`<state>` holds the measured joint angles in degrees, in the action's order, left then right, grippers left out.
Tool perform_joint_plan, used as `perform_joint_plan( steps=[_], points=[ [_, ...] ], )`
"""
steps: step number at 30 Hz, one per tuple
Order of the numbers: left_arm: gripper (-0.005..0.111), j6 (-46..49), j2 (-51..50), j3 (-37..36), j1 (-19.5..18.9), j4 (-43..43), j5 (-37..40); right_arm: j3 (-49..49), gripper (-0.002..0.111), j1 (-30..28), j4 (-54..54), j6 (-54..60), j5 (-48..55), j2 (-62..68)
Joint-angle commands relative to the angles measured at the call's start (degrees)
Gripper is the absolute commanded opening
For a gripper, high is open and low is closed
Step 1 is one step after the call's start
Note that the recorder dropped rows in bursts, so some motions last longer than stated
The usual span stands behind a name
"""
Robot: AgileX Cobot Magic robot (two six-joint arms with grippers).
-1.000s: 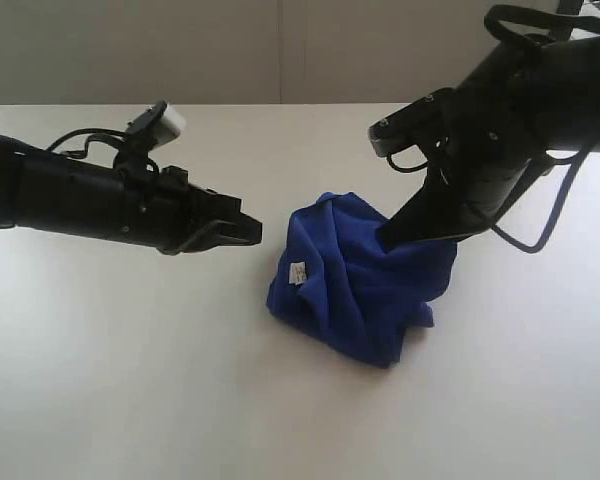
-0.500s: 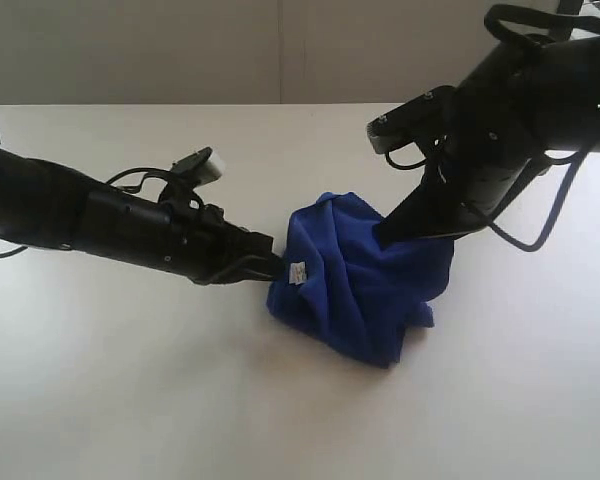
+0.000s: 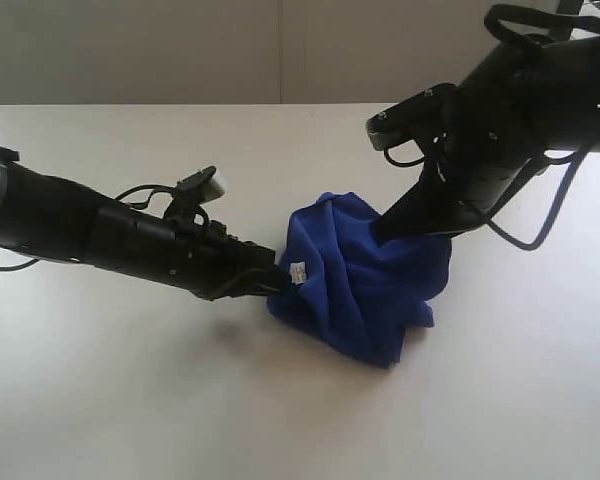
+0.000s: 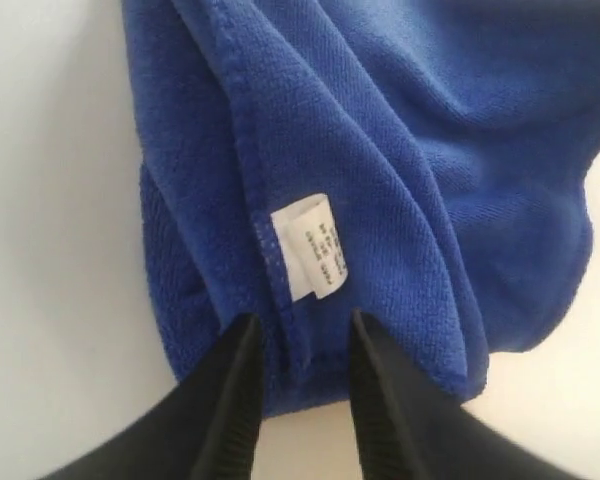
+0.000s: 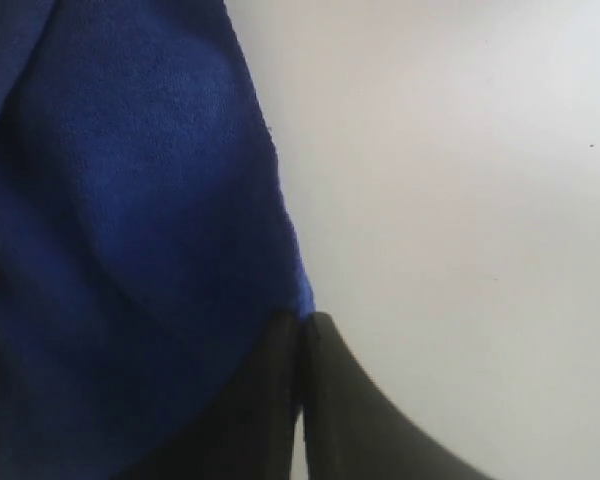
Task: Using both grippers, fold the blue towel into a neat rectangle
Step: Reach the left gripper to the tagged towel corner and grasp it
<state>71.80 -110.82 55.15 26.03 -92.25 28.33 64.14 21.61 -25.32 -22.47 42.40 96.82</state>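
We see a big pale wall (image 3: 130, 50) at the back, plain, with one thin line running down it. In front of it is a wide white table (image 3: 100, 400). The table is smooth and a little shiny, and there are soft shadows under the arms.

Two black robot arms reach in, one from each side. The right arm has black cables (image 3: 540, 230) looping off it. The left arm has a small white block (image 3: 208, 183) on top.

The blue towel (image 3: 365, 290) sits in a crumpled heap near the middle of the table, between the two arms. It is deep blue and fuzzy, with a thin stitched edge. One part of it is pulled up into a peak.

The right gripper (image 3: 385, 235) is at that peak. Its fingers are squeezed tight together and they pinch a bit of the towel.

The left gripper (image 3: 275, 280) is low, at the towel's near left edge. Its two fingers (image 4: 230, 390) are apart, one on each side of the stitched edge, with a gap between them.

A small white label (image 4: 315, 245) is sewn on that edge, right by the left fingers. It has tiny grey writing, too small for us to read.
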Motion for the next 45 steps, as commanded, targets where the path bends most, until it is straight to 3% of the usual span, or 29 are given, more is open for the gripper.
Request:
perform_joint_plan(
  steps=[1, 10, 42, 45],
  points=[
    [0.037, 3.02, 0.06, 0.31, 0.35, -3.85, 6.56, -0.25, 0.000, -0.62, 0.20, -0.40, -0.42, -0.53],
    [0.037, 5.39, 0.06, 0.31, 0.35, -5.40, 0.73, -0.25, 0.000, -0.62, 0.20, -0.50, -0.31, -0.53],
    [0.037, 6.61, -3.87, 0.31, 0.35, -6.69, 5.44, -0.25, 0.000, -0.62, 0.20, -0.70, -1.40, -0.53],
    [0.032, 8.14, -3.87, 0.31, 0.35, -6.69, 7.38, -0.25, 0.000, -0.62, 0.20, -0.70, -1.40, -0.53]
  ],
)
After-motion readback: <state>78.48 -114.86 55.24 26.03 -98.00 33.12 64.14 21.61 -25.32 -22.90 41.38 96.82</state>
